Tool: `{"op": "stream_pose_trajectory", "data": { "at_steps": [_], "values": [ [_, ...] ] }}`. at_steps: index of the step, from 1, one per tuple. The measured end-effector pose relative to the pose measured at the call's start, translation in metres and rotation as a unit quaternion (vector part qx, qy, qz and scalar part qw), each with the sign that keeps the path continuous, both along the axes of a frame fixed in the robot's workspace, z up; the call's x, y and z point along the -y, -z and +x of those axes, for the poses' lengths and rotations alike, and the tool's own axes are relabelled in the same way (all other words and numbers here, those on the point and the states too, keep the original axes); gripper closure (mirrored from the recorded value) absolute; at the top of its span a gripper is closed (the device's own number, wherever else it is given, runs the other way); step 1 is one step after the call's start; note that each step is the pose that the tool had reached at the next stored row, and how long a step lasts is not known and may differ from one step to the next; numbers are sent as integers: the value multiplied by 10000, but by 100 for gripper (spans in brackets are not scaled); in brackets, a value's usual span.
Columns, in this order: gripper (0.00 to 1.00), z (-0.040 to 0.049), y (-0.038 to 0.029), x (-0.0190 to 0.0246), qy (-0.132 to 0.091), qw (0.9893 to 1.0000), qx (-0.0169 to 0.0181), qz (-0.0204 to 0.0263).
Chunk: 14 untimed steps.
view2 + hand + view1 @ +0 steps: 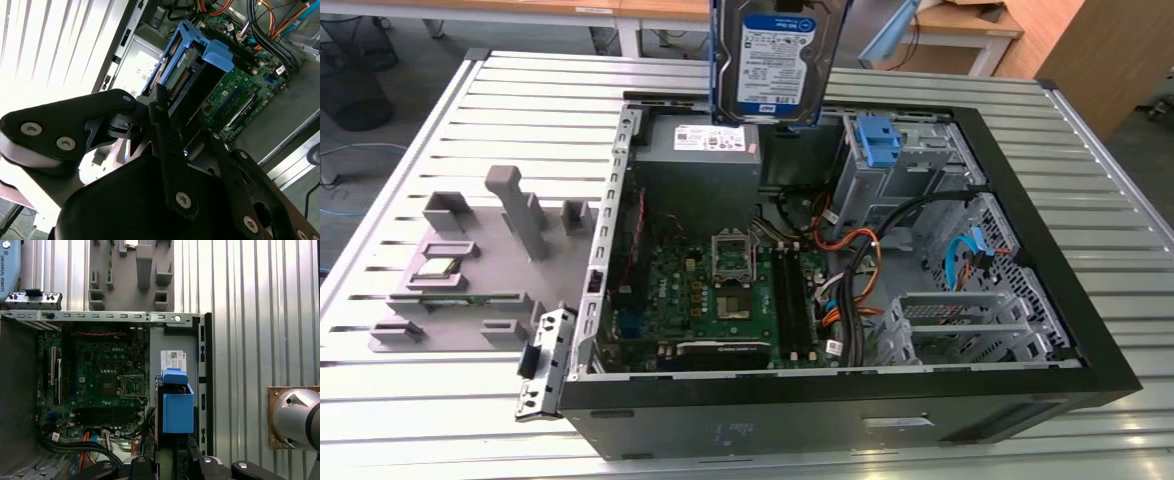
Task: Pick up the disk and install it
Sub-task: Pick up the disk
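The tool point(150, 100) is closed on the disk point(192, 70), its dark fingers point(162, 120) pinching one end of the drive so that the rest of it hangs away from the tool, toward the open computer case point(827, 425). In the exterior view the disk point(778, 60) is held upright in the air, its blue-and-white label facing the camera and the blue caddy framing its edges. It is clear of the case and touches nothing there. Directly beneath the tool and the hanging disk sits the grey power supply point(700, 165), its white label partly covered by the drive's lower edge. In the first wrist view the disk point(177, 405) is seen end-on as a blue block just ahead of the fingers, over the power-supply corner of the case. Further below the tool lies the green motherboard point(720, 290), with orange and black cables point(854, 250) beside it. A bare blue bracket point(878, 140) sits in the drive bay, near the disk and to the side of it. A grey fixture point(467, 285) stands outside the case on the slatted metal tabletop point(427, 430), well apart from the tool.
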<state>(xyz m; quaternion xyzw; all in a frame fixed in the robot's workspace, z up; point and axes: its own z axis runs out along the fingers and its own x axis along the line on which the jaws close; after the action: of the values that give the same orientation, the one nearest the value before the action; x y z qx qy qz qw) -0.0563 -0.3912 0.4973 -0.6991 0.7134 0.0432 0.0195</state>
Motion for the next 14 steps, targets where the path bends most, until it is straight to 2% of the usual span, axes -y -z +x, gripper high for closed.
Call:
{"op": "stream_pose_trajectory", "data": {
  "at_steps": [5, 14],
  "values": [
    [65, 72, 0, 0, 0, 10000, 0, 0],
    [65, 83, 1, 8, 0, 10000, 0, -3]
  ]
}}
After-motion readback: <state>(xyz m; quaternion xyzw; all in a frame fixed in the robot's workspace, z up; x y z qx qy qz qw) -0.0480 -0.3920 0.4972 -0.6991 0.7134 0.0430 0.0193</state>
